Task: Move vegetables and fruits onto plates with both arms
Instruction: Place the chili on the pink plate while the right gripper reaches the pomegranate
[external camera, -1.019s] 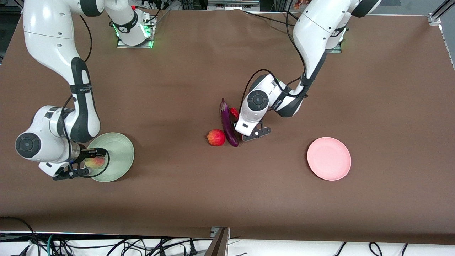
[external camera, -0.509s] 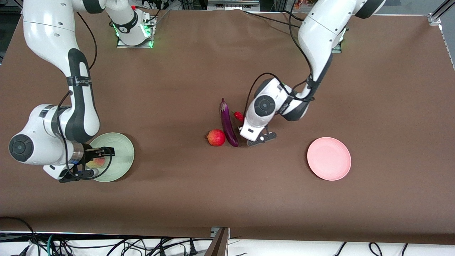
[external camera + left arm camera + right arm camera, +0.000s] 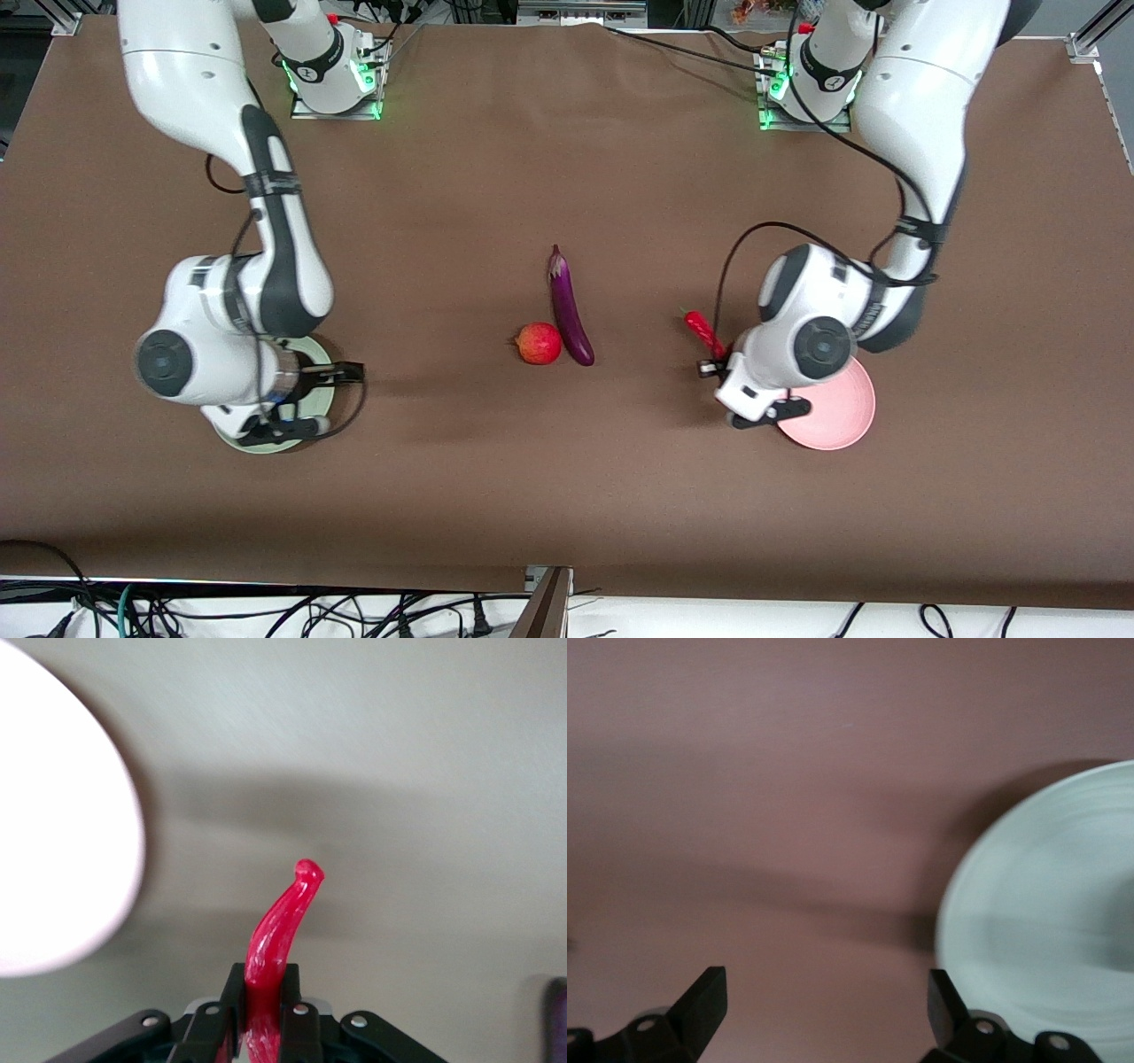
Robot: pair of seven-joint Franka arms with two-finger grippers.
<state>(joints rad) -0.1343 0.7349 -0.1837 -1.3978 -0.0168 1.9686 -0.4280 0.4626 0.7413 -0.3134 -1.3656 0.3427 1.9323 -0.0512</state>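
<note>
My left gripper (image 3: pixel 710 361) is shut on the red chili pepper (image 3: pixel 702 330), held in the air beside the pale pink plate (image 3: pixel 842 424). In the left wrist view the chili (image 3: pixel 282 926) sticks out from the gripper (image 3: pixel 266 1010), and the plate (image 3: pixel 53 833) looks washed-out white. My right gripper (image 3: pixel 347 372) is open and empty at the rim of the mint green plate (image 3: pixel 321 400), which its wrist mostly hides. That plate also shows in the right wrist view (image 3: pixel 1045 930) beside the gripper (image 3: pixel 824 1005). The purple eggplant (image 3: pixel 570 310) and the red apple-like fruit (image 3: pixel 539 344) lie mid-table. The peach is hidden.
The brown table cover (image 3: pixel 496 177) spreads under everything. Both arm bases (image 3: pixel 335 80) stand at the table edge farthest from the front camera. A sliver of the eggplant (image 3: pixel 556 1019) shows at the edge of the left wrist view. Cables hang below the near edge.
My left gripper has carried the chili from beside the eggplant to beside the pink plate. My right gripper has moved from over the peach on the green plate to the plate's rim.
</note>
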